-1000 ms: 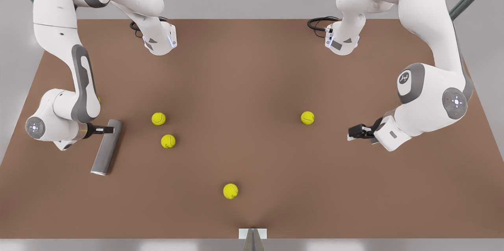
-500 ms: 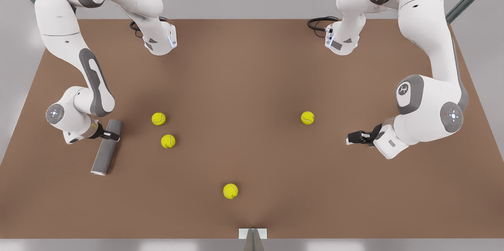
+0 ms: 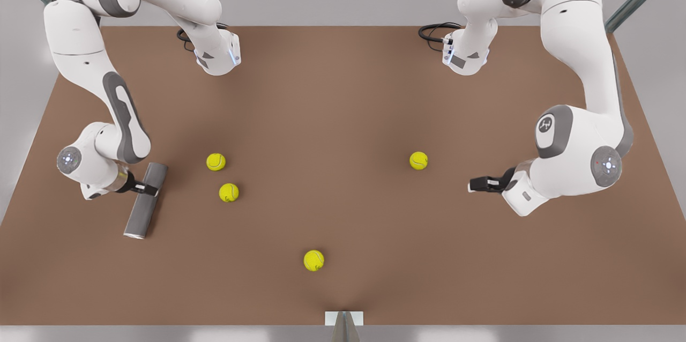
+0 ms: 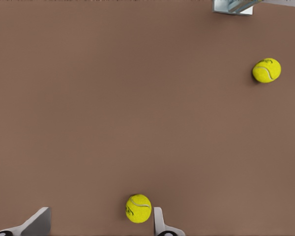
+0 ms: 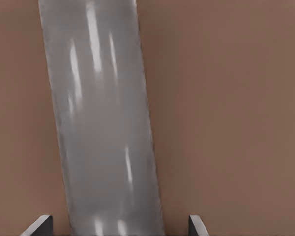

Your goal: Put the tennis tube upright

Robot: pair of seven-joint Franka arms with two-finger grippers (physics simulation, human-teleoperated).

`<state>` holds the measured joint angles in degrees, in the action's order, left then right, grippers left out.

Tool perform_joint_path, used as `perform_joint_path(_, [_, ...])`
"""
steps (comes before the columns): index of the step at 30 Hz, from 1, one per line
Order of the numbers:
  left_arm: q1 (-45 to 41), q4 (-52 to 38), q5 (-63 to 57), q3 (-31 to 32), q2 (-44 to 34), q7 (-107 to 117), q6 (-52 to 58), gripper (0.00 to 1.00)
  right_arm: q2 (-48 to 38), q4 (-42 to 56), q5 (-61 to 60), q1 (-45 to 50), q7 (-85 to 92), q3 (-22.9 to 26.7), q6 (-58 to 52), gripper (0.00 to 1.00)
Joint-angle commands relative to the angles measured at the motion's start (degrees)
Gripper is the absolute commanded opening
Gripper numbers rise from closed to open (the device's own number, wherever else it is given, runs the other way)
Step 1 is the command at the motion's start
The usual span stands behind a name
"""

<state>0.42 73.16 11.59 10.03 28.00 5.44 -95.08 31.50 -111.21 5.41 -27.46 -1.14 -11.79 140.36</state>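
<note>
Right tool [image 3: 150,188] spread wide astride lying tennis tube [image 3: 144,202]; left tool [image 3: 474,185] open.

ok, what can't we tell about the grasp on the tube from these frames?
- Contact between right gripper and tennis tube: the right wrist view's edge crops the fingers below the tips, and in the front view the gripper covers that spot.
- Tube ends: cropped in the right wrist view, too small in the front view to tell capped or open.
- Left gripper, waiting open: fingers cropped below the tips in the left wrist view.

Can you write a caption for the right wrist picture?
Right gripper, jaws open, straddles the grey tube lying on the brown table.
</note>
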Motion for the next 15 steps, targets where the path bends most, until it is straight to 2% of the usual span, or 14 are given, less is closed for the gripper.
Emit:
perform_joint_path(1, [0.02, -0.04, 0.19, -0.01, 0.3, 0.01, -0.1, 0.99, 0.58, 0.91, 0.04, -0.05, 0.0, 0.02, -0.09, 1.0])
perform_joint_path(15, [0.11, -0.48, -0.07, -0.01, 2.94, -0.08, -3.53, 0.99, 3.84, 0.82, 0.92, 0.21, -0.79, -0.07, 1.85, 1.0])
